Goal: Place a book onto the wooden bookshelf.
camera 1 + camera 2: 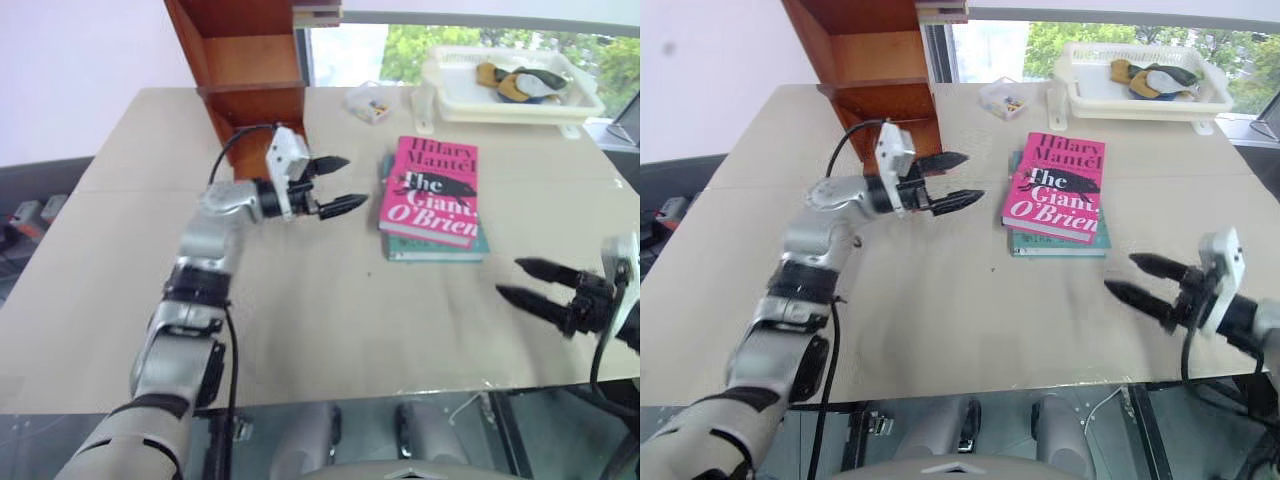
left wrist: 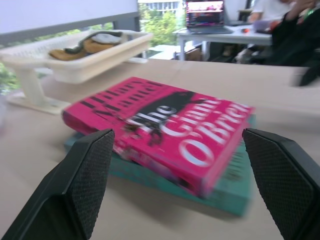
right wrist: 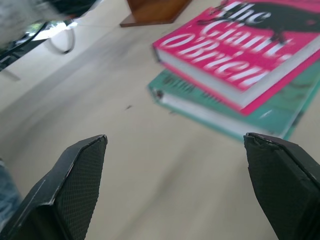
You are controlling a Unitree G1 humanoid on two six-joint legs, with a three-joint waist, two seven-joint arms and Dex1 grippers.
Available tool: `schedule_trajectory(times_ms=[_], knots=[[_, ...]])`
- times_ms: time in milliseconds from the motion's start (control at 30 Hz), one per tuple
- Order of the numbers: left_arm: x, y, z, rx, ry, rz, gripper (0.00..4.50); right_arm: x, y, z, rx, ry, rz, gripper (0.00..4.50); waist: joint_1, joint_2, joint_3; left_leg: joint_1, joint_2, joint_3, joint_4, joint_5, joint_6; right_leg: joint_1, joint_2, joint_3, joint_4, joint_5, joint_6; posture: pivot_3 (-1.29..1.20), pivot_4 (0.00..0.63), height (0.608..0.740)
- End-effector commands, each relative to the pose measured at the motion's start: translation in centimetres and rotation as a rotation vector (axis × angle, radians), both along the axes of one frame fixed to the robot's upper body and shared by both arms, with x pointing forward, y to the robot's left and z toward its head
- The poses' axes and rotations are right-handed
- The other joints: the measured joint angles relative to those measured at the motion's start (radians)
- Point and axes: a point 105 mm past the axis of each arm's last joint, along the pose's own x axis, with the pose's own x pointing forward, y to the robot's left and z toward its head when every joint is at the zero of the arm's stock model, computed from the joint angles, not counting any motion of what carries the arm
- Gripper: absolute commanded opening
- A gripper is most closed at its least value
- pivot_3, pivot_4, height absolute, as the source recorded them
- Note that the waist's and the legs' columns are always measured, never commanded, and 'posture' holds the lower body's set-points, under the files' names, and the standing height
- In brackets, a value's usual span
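Observation:
The pink book [image 1: 432, 189] lies flat on the table, stacked on a teal book [image 1: 440, 246]. The wooden bookshelf [image 1: 245, 70] stands at the table's back left. My left gripper [image 1: 335, 184] hovers open just left of the book, fingers pointing at it, a short gap away. In the left wrist view the book [image 2: 165, 145] lies between the two fingers [image 2: 75, 185]. My right gripper [image 1: 522, 280] is open near the table's front right edge, below the books, with nothing in it. The right wrist view shows both books [image 3: 240, 60] ahead.
A white plastic tray [image 1: 440, 85] holding cloth-like items stands at the back right on legs. A small clear box [image 1: 368, 102] sits between shelf and tray. The tan table [image 1: 330, 320] is bare in front of the books.

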Motion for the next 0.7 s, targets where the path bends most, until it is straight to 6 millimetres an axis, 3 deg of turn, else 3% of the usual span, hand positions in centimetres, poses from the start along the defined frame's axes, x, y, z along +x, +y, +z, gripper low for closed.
schedule_trajectory(times_ms=[33,133,233,433,700], knots=[[1.7,-1.7,0.6,0.153,-0.19,-0.011,4.38,-2.7,0.5,1.9,-0.02,-0.128,0.04,4.5,0.007,-0.003,0.001,0.0,-0.001,-0.001,0.0,0.0,0.0,0.0,0.0,-0.002,-0.001,0.0,0.0,0.0,0.15,0.74],[2.3,-3.3,1.7,0.144,-0.235,-0.04,4.38,-3.7,0.5,3.1,0.037,-0.198,0.035,4.5,0.004,-0.004,0.002,-0.001,0.0,-0.002,0.0,0.0,0.0,0.001,0.001,-0.002,-0.001,0.0,0.0,0.0,0.15,0.74],[2.3,-5.5,2.3,0.125,-0.235,-0.091,4.38,-3.4,-1.2,2.3,-0.099,-0.195,-0.096,4.5,0.004,-0.005,0.003,-0.001,-0.001,-0.002,0.002,-0.001,0.002,0.001,0.0,-0.002,-0.001,0.0,0.001,0.0,0.15,0.74],[1.5,-8.0,0.8,0.188,-0.135,-0.193,4.38,-5.0,-2.1,2.8,-0.134,-0.242,-0.186,4.5,0.003,-0.006,0.003,-0.002,0.0,-0.002,0.002,-0.001,0.002,0.001,0.002,-0.003,-0.001,-0.001,0.002,0.0,0.15,0.74],[3.0,-10.1,-0.6,0.242,0.035,-0.038,4.38,-5.8,-2.3,3.0,-0.153,-0.254,-0.242,4.5,0.004,-0.007,0.004,-0.002,0.001,-0.002,0.005,-0.001,0.002,0.001,0.002,-0.002,0.002,-0.002,0.003,0.0,0.15,0.74]])
